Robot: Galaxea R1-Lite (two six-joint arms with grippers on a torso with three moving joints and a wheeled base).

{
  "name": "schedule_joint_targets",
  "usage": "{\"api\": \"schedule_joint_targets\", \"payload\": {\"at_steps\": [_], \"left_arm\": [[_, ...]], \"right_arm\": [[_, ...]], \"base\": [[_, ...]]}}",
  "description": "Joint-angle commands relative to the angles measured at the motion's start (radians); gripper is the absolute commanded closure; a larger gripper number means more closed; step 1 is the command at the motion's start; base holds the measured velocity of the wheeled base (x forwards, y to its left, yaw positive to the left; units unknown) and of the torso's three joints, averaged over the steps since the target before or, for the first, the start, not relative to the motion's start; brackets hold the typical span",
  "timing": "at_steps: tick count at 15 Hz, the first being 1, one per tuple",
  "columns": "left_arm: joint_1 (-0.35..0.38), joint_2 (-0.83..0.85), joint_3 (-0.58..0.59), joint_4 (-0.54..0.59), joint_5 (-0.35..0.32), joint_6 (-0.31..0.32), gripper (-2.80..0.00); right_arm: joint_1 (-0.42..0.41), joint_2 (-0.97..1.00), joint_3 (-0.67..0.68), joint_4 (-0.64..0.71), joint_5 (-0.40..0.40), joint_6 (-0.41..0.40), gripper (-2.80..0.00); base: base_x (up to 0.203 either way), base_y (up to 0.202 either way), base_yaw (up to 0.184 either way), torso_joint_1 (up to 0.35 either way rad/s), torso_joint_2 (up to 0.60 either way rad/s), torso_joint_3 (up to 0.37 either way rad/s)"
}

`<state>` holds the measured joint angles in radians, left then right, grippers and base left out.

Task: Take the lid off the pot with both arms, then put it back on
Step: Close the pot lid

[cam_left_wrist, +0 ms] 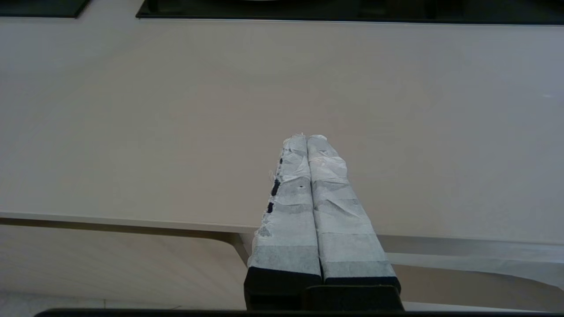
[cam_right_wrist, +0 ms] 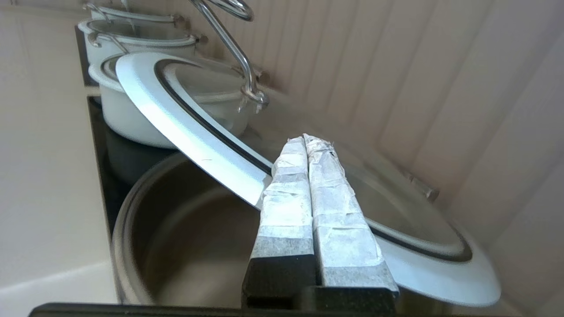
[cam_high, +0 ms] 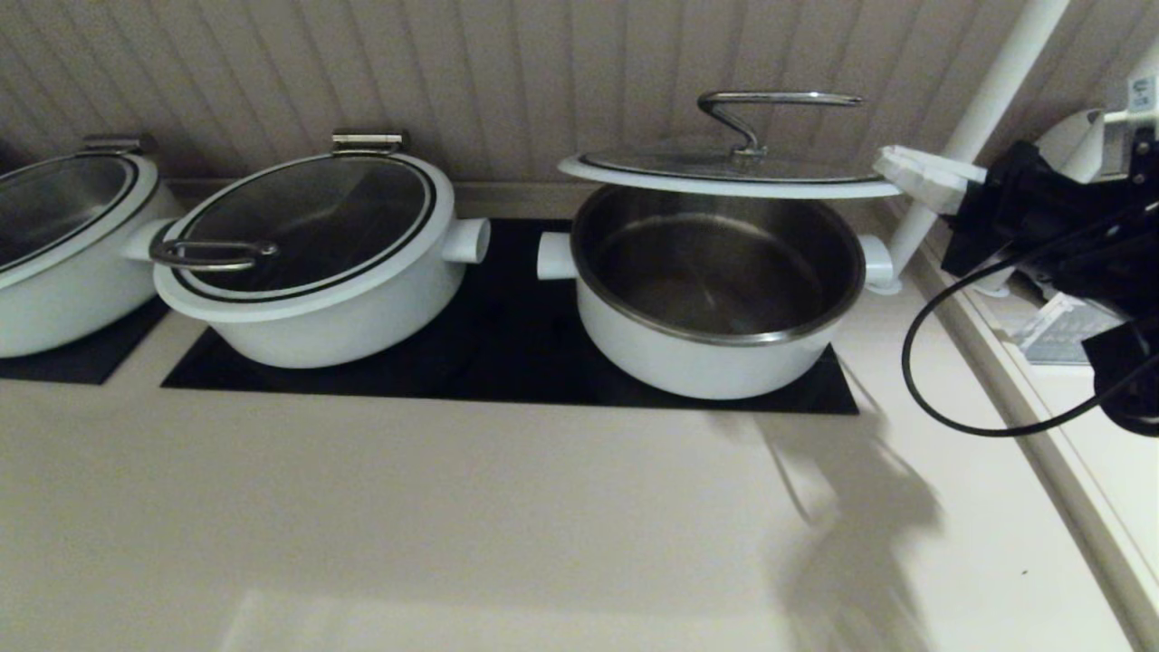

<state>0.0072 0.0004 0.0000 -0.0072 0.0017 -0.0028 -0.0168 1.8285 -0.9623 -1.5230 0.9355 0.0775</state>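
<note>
The lid [cam_high: 724, 172], glass with a white rim and a curved steel bar handle [cam_high: 770, 100], is raised above the open white pot [cam_high: 706, 353], whose steel inside shows. My right gripper [cam_high: 896, 163] is at the lid's right rim. In the right wrist view its taped fingers [cam_right_wrist: 286, 185] are pressed together with no gap and lie across the lid's rim [cam_right_wrist: 185, 127], above the pot's bowl [cam_right_wrist: 185, 246]; I cannot tell how the rim bears on them. My left gripper [cam_left_wrist: 307, 137] is shut and empty over the counter's front edge, out of the head view.
A similar white pot [cam_high: 308, 263] with a loop-handle lid stands to the left on the black cooktop [cam_high: 507, 362], another pot [cam_high: 54, 235] at far left. A white pole [cam_high: 987, 100] and a loose black cable [cam_high: 924, 362] are on the right. The panelled wall is close behind.
</note>
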Motion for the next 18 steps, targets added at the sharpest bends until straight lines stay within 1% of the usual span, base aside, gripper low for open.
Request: {"api": "schedule_joint_targets", "payload": {"at_steps": [1,5,14,18], "left_arm": [[0.0,0.0,0.0,0.0,0.0,0.0,0.0],[0.0,0.0,0.0,0.0,0.0,0.0,0.0],[0.0,0.0,0.0,0.0,0.0,0.0,0.0],[0.0,0.0,0.0,0.0,0.0,0.0,0.0]], "right_arm": [[0.0,0.006,0.028,-0.025,0.006,-0.011,0.0],[0.001,-0.001,0.106,-0.026,0.013,-0.064,0.0],[0.02,-0.01,0.201,-0.046,0.022,-0.077,0.0],[0.027,-0.005,0.26,-0.046,0.022,-0.112,0.0]], "base": [[0.0,0.0,0.0,0.0,0.0,0.0],[0.0,0.0,0.0,0.0,0.0,0.0],[0.0,0.0,0.0,0.0,0.0,0.0],[0.0,0.0,0.0,0.0,0.0,0.0]]}}
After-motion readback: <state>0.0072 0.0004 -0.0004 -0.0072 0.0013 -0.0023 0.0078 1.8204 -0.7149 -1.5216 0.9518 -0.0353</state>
